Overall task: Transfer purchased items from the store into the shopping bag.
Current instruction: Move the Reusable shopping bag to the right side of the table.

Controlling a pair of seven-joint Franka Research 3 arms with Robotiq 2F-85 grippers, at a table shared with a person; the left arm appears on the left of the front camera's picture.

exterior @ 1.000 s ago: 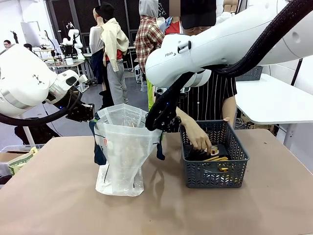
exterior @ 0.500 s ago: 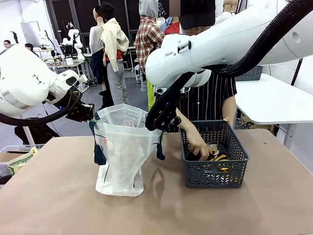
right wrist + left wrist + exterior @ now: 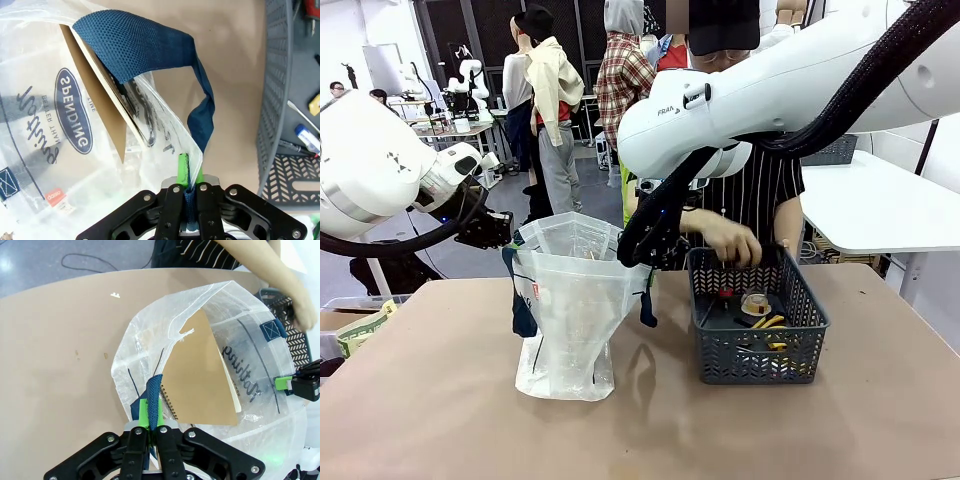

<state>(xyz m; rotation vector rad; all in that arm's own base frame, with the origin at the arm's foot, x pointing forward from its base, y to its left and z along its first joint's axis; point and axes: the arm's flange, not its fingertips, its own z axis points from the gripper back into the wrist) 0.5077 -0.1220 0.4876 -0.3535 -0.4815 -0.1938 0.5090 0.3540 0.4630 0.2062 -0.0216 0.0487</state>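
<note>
Both jaws clamped on bag (image 3: 570,300) straps (image 3: 145,42); if one slips, mouth sags & person's hand (image 3: 732,240) drops items (image 3: 756,304) outside.

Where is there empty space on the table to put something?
The widest bare table lies left of the shopping bag; another strip runs along the near edge in front of bag and basket. The gap between them is tight, under the right gripper holding a handle. The basket is crowded, with a person's hand over it.
</note>
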